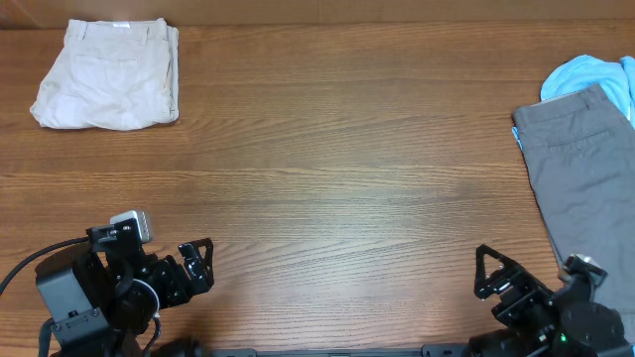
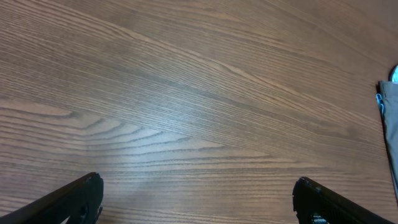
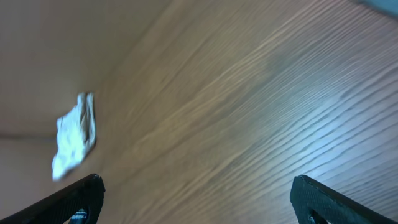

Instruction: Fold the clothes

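The white shorts (image 1: 107, 73) lie folded at the far left corner of the table; they also show small and blurred in the right wrist view (image 3: 73, 135). The grey shorts (image 1: 583, 169) lie spread along the right edge, with the light blue garment (image 1: 593, 77) behind them. An edge of the grey shorts shows in the left wrist view (image 2: 389, 118). My left gripper (image 1: 198, 265) is open and empty at the front left, over bare wood (image 2: 198, 199). My right gripper (image 1: 494, 275) is open and empty at the front right, beside the grey shorts (image 3: 198, 199).
The wooden table (image 1: 337, 169) runs between the two piles. The arm bases and cables sit along the front edge.
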Motion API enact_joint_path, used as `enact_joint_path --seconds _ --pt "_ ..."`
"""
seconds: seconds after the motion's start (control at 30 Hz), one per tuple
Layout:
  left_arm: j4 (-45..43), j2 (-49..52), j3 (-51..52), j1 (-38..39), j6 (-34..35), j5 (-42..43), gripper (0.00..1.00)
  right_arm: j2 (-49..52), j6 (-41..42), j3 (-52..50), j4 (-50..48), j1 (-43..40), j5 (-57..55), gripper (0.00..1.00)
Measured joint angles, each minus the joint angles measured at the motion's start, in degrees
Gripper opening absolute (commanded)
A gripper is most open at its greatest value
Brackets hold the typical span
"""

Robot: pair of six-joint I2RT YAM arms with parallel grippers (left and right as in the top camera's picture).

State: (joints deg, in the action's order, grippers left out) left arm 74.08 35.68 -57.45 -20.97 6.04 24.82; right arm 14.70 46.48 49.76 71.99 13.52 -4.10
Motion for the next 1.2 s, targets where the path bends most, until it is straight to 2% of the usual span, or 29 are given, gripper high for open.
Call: enact_joint_path --seconds 0.1,0.23,0.43,0.7,1.0,1.2 --pt "0.0 0.0 0.0 0.0 0.0 -0.04 1.0 -3.04 0.0 -2.19 -2.16 -2.49 -0.5 1.0" --pt "0.0 0.0 0.04 0.0 0.0 -0.04 1.0 -8.5 -2.4 -9.29 -10.93 -4.33 -0.79 1.0" --pt "0.0 0.0 0.13 0.0 0.0 -0.07 1.0 -13.46 -12.31 -22.84 -31.45 -4.48 2.16 1.0" --pt "-0.02 0.0 0.13 0.0 0.0 -0.09 1.0 -13.86 -25.97 -34.75 -47.45 -5.66 6.01 1.0" --pt "0.0 0.0 0.13 0.0 0.0 -0.09 1.0 -13.86 -29.33 -43.87 -56.65 -12.28 6.86 1.0" --pt "0.0 0.0 0.13 0.0 0.0 -0.07 1.0 -13.86 -35.95 -45.29 -60.92 -14.19 9.92 1.0"
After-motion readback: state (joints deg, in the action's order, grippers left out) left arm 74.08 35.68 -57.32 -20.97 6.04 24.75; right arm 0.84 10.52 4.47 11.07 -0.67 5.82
